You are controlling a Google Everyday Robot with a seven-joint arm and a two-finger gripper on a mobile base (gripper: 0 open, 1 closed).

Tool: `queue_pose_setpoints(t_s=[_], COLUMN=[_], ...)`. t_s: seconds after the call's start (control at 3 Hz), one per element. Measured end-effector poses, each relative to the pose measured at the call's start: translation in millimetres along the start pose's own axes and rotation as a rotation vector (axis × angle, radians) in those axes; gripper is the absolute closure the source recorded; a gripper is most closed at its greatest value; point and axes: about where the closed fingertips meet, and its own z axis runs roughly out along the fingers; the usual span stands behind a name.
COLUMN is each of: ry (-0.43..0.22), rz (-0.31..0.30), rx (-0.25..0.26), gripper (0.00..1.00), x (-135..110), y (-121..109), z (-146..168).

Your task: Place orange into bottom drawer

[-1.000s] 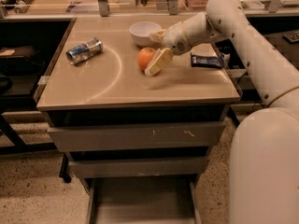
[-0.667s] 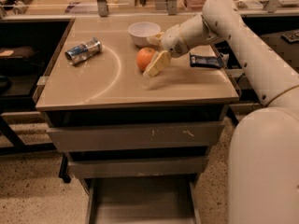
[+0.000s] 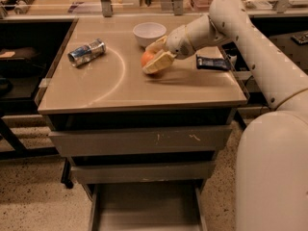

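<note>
The orange (image 3: 146, 58) is on the tan cabinet top (image 3: 120, 88), just in front of the white bowl. My gripper (image 3: 150, 60) reaches in from the right, with one pale finger (image 3: 156, 45) over the orange and the other (image 3: 159, 64) under its near side, not yet shut on it. A shadow lies on the top just below the fruit. The bottom drawer (image 3: 144, 211) is pulled open at the foot of the cabinet, and its flat grey floor shows bare.
A white bowl (image 3: 149, 32) stands behind the orange. A crushed silver can (image 3: 86, 52) lies at the left of the top. A dark packet (image 3: 211, 62) lies at the right edge. My arm (image 3: 250, 42) crosses the right side. The upper two drawers are closed.
The gripper has shifted slightly left and its fingers are closing around the orange, which earlier lay beside one finger. The orange still sits on the top.
</note>
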Motion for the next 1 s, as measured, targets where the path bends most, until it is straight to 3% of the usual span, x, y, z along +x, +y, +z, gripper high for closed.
queue_pose_setpoints(t_s=[0.67, 1.0], ry=[0.0, 0.0], rz=[0.0, 0.0], rx=[0.0, 0.0], gripper=[0.88, 1.0], x=[0.0, 0.0], y=[0.0, 0.0], z=[0.0, 0.1])
